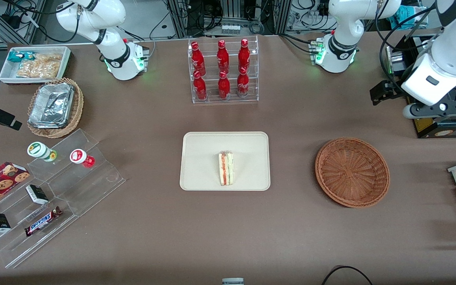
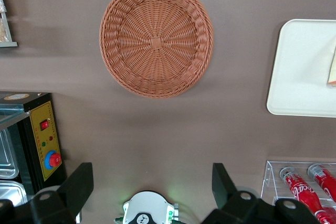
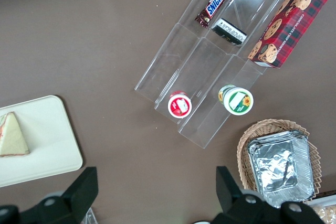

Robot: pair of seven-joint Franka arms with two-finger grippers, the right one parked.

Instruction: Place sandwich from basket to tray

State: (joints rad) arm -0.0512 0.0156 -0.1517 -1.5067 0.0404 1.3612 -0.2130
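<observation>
Claw is up high over the bench at the working arm's end, fingers spread wide w/ nothing between them, so released. From the wrist cam it looks down past its own arm's base onto bare brown bench, w/ the reddish-brown wicker basket lying nearer the front cam than that base. In the front view the arm's wrist sits raised at the edge near a black box w/ a yellow panel and red button.

Basket is empty: just weave, no wedge in it. The cream tray sits mid-bench, toward the parked arm's end from the basket and well apart from it. The sandwich rests on the tray roughly central, standing on edge w/ the red-pink and green filling stripes facing up, clear wrap on. It's inside the rim, not touching it. A corner of it shows in the wrist view too.

Judgement: placing step looks done, i.e. sandwich is out of the basket and on the tray, claw clear of both. Nothing left to grasp. Next move, if any, prob. just calls for parking the arm w/o dropping over the tray or the rack of red cola bottles farther from the front cam than the tray.
</observation>
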